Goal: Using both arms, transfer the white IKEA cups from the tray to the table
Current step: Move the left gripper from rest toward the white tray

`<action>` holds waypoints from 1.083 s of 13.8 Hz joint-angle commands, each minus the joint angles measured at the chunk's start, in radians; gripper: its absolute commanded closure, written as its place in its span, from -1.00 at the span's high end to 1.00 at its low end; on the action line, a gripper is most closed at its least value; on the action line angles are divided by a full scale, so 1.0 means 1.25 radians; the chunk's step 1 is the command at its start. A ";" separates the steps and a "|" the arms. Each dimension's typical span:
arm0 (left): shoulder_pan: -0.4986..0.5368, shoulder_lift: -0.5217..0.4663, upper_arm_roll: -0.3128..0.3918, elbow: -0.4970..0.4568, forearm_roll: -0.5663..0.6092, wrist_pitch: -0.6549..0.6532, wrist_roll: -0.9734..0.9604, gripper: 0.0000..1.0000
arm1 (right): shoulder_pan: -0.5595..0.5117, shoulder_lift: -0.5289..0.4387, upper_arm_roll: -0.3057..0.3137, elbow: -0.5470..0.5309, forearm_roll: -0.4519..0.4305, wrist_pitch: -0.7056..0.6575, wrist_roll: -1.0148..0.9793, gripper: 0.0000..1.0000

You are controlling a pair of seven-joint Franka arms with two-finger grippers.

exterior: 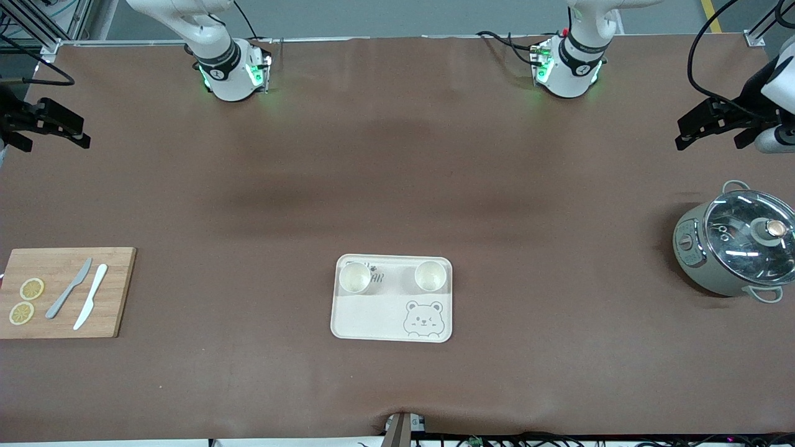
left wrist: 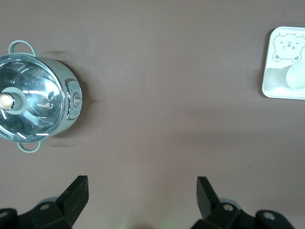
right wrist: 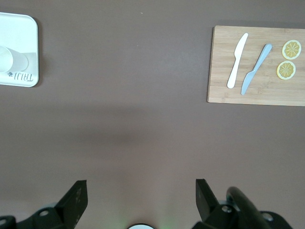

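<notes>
Two white cups stand upright on the cream bear tray (exterior: pixel 385 323), one (exterior: pixel 354 278) toward the right arm's end, the other (exterior: pixel 430 275) toward the left arm's end. Both sit along the tray's edge farther from the front camera. My left gripper (exterior: pixel 699 127) is raised over the left arm's end of the table, open and empty (left wrist: pixel 142 183). My right gripper (exterior: pixel 62 127) is raised over the right arm's end, open and empty (right wrist: pixel 141 186). The left wrist view shows a tray corner (left wrist: pixel 279 90) with one cup (left wrist: pixel 296 76). The right wrist view shows another corner (right wrist: pixel 19 28).
A grey-green pot with a glass lid (exterior: pixel 736 245) stands at the left arm's end. A wooden cutting board (exterior: pixel 65 292) lies at the right arm's end and holds a grey knife (exterior: pixel 69 297), a white knife (exterior: pixel 90 305) and two lemon slices (exterior: pixel 31 288).
</notes>
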 commanded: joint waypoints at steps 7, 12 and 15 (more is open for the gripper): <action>-0.016 0.056 -0.008 0.024 0.024 -0.001 0.009 1.00 | -0.004 0.001 0.005 0.010 -0.011 -0.004 -0.009 1.00; -0.093 0.135 -0.008 0.022 0.013 0.057 -0.008 1.00 | -0.012 0.004 0.004 0.012 -0.008 -0.005 -0.016 1.00; -0.155 0.194 -0.008 0.021 0.011 0.133 -0.022 1.00 | -0.015 0.013 0.002 0.012 -0.006 -0.005 -0.016 1.00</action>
